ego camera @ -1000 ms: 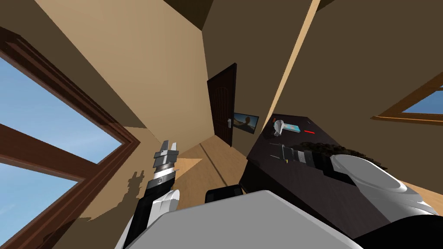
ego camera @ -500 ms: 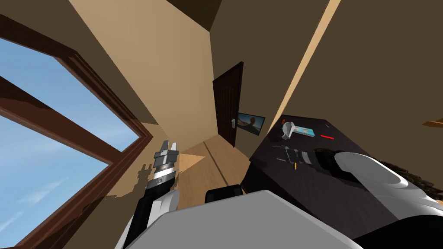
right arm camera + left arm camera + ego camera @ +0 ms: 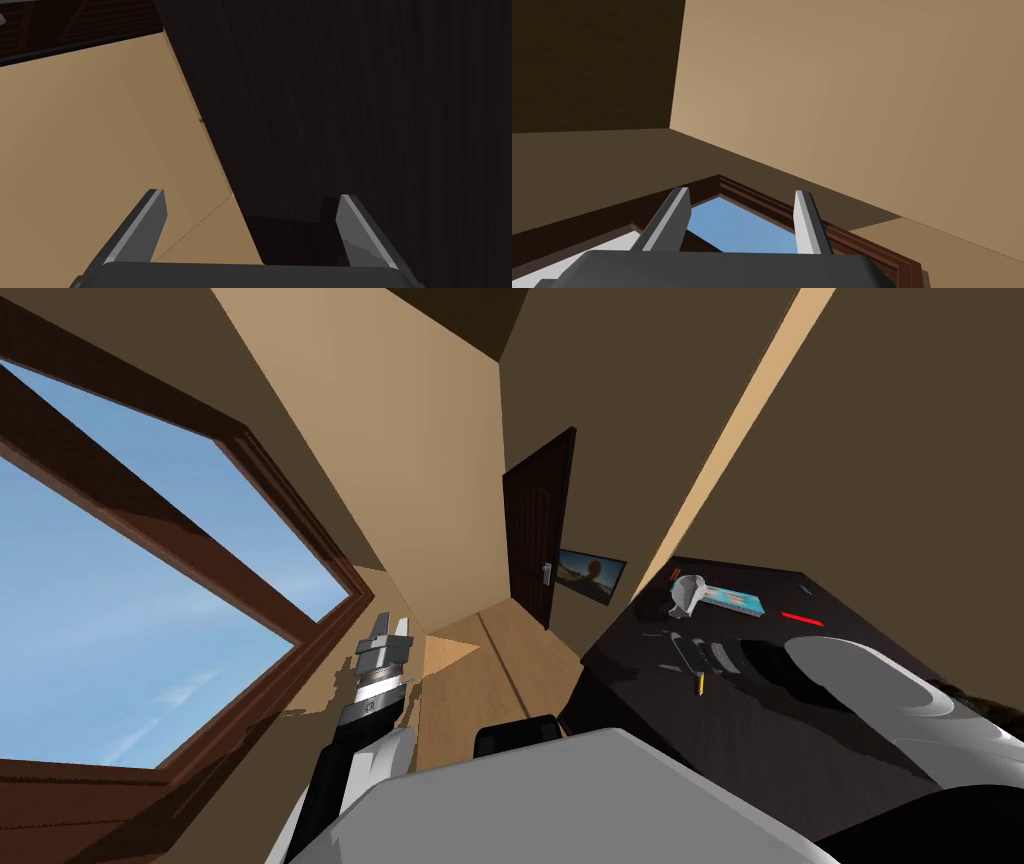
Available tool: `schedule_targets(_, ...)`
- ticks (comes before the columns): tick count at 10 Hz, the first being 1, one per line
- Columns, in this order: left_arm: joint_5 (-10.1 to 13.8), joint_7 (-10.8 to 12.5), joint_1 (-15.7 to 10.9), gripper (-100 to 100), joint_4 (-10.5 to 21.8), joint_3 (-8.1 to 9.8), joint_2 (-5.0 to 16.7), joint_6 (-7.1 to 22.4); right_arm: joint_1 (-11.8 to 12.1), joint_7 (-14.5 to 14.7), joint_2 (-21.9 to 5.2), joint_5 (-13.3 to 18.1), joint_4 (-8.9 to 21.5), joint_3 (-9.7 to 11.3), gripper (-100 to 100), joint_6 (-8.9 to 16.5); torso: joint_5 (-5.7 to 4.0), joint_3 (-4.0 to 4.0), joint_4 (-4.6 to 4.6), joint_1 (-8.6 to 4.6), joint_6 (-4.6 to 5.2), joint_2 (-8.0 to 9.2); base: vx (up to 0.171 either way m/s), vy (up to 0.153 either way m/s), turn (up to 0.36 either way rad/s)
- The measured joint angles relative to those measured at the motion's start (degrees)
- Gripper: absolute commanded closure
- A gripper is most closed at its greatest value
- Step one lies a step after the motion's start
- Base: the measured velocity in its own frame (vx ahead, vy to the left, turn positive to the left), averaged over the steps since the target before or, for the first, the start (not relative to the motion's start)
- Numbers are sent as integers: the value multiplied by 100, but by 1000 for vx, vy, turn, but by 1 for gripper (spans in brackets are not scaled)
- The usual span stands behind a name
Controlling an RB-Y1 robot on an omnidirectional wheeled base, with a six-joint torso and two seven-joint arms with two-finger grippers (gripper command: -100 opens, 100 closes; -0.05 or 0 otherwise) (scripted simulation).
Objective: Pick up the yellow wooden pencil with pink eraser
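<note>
The right gripper is hovering with its fingers spread at the edge of the dark desk. The yellow pencil is lying near the desk's near-left corner. The left gripper, likewise spread, is pointing upward on my left.

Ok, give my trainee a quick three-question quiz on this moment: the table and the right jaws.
1. True or false: the right jaws are shut on something.
2. What lies on the dark table right beside the grey dryer? A) a flat blue box B) a green cup C) a white plate
3. Fill in: the thin stick lying beyond the box is ____.

Key: 1 false, they stand open over the table's edge; 2 A; 3 red.
</note>
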Motion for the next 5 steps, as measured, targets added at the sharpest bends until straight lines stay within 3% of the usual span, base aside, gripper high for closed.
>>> schedule_targets(5, 0, 0, 0, 0, 0, 0, 0, 0, -5, 321, -261, 769, 230, -96, -100, -386, -1, 2, 1, -5, 2, 4, -29, -38, 179)
